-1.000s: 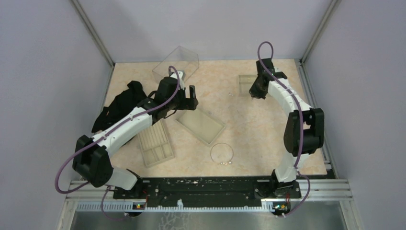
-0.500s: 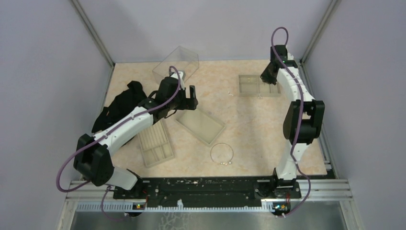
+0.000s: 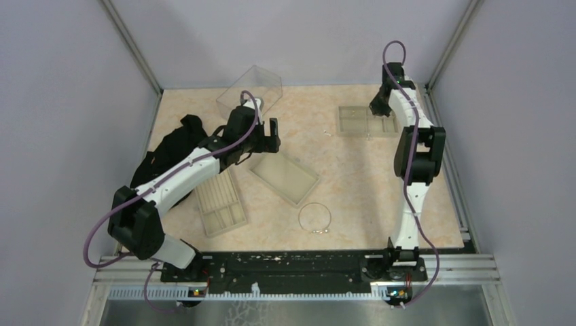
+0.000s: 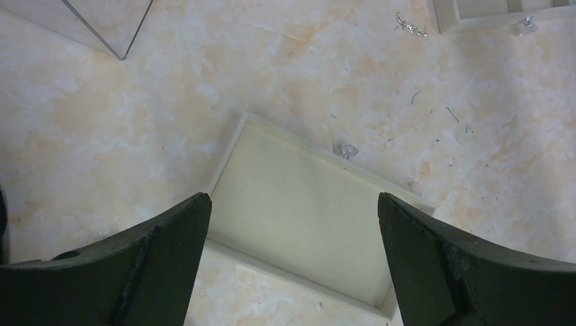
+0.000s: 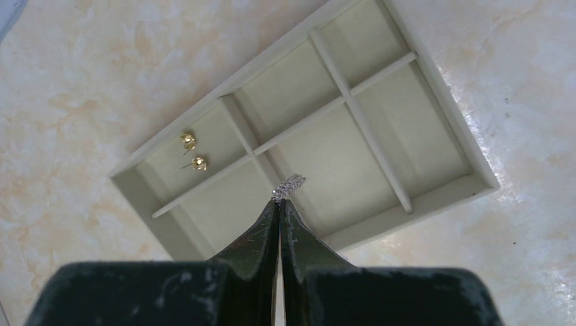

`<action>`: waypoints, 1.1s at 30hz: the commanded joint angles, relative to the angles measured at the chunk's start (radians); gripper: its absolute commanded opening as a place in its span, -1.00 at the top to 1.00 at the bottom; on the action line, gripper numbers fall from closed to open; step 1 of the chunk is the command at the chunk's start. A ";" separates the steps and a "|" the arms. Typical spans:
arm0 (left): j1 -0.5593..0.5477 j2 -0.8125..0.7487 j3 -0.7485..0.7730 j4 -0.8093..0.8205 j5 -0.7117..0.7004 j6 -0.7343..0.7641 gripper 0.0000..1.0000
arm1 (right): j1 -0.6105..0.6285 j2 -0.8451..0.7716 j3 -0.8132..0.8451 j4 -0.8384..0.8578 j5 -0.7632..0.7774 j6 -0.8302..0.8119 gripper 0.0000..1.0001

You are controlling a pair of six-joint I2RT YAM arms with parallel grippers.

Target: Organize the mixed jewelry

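Mottled peach surface (image 3: pixel 360 183) enclosed by lilac walls (image 3: pixel 306 41), left gripper (image 4: pixel 292 216) jaws set wide over shallow tray (image 4: pixel 319 241), silver piece (image 5: pixel 289 184) pinched in right gripper (image 5: pixel 280 204) jaws above compartmented tray (image 5: pixel 407 212).

Plain lilac-grey panel walls (image 3: pixel 61 102) on three sides, silver aluminium posts (image 3: pixel 132 46) in back corners. Peach marbled tabletop (image 3: pixel 360 190) evenly lit. Black mounting rail (image 3: pixel 285 263) along near edge.

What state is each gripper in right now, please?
The left gripper is open and empty, over the shallow beige tray.
The right gripper is shut on a small sparkly silver piece, above the compartmented tray.
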 commanded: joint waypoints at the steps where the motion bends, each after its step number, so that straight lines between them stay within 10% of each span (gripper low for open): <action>1: 0.001 0.009 0.039 -0.007 -0.024 0.001 -0.97 | -0.031 0.029 0.074 0.000 -0.025 0.025 1.00; 11: 0.000 0.041 0.066 -0.011 -0.024 0.003 -0.97 | -0.035 0.026 -0.006 0.026 -0.038 0.037 0.97; 16: 0.000 0.047 0.073 -0.010 -0.018 0.004 -0.97 | -0.037 -0.027 -0.054 0.063 -0.049 0.022 0.28; 33: 0.066 0.015 0.059 0.050 0.067 -0.155 -0.97 | 0.207 -0.101 -0.068 0.093 -0.371 -0.415 0.32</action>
